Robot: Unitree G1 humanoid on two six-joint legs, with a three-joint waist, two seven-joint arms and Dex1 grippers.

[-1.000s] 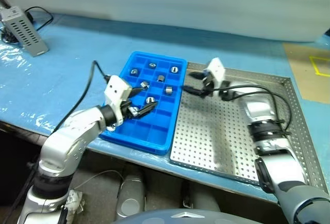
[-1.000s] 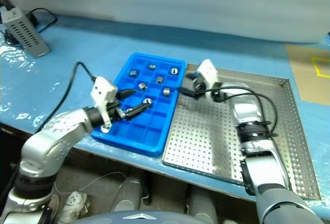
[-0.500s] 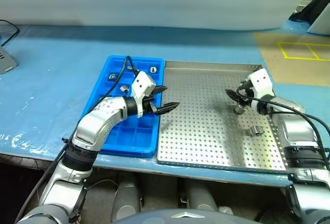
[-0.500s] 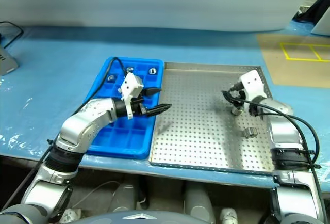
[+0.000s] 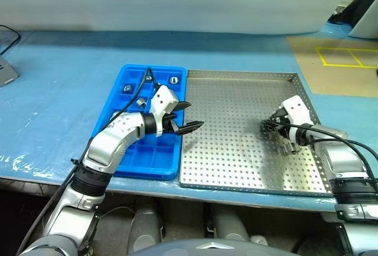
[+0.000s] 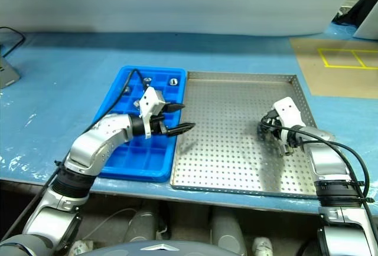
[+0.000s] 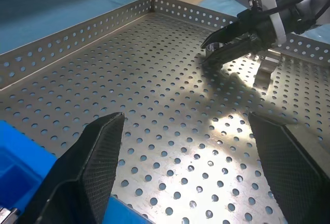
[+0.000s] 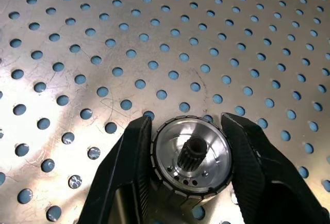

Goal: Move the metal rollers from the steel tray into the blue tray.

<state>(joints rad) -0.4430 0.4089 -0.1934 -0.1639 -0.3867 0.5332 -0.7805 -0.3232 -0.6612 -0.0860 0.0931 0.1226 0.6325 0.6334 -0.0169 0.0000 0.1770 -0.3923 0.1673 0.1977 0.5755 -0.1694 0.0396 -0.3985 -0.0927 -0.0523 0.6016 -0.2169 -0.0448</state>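
Note:
The steel tray lies on the right, with the blue tray against its left side. My right gripper is down on the steel tray's right part. In the right wrist view its fingers press both sides of an upright metal roller with a toothed hub. Another metal roller lies just beside it. Several rollers sit in the blue tray's far compartments. My left gripper hangs open and holds nothing over the seam between the two trays.
The trays rest on a table covered with blue sheeting. A tan board with yellow tape lies at the far right. A grey box sits at the left edge. A black cable runs over the blue tray.
The camera has swung to the right. My right gripper went from the blue tray's edge to the steel tray's right side, sank and closed around a roller. My left gripper shifted slightly right, still open.

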